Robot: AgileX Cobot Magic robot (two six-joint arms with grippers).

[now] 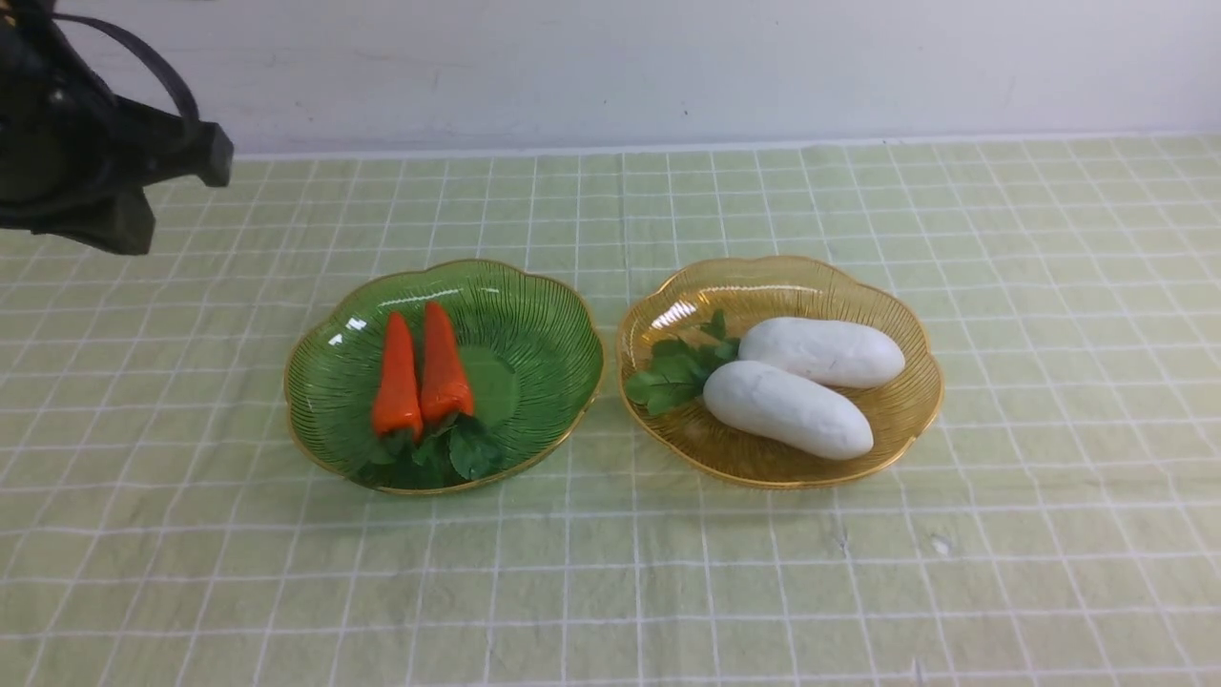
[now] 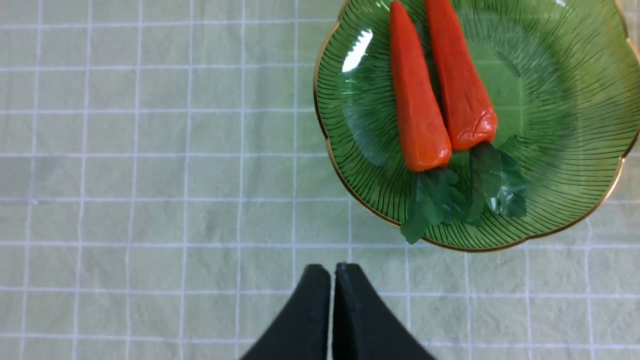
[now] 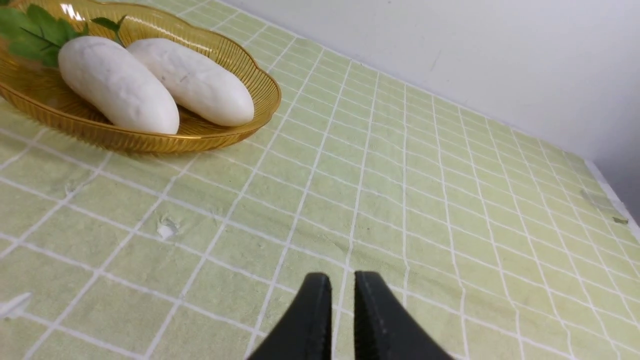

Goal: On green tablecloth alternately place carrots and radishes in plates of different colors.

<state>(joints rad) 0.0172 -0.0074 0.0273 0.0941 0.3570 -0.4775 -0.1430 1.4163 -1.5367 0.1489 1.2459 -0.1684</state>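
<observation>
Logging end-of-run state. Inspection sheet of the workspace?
Surface: green tablecloth, white grid, slightly wrinkled, covers the table.
Job's things: both carrots side by side in the green plate, leaves toward the camera; both radishes side by side in the amber plate, leaves toward the green plate.
Clutter: nothing seen.
Grippers: left tool shut, empty, off the green plate; right tool nearly shut, empty, away from the amber plate.
Cables: black cable loop on the left arm.
Surroundings: plain white wall behind.
</observation>
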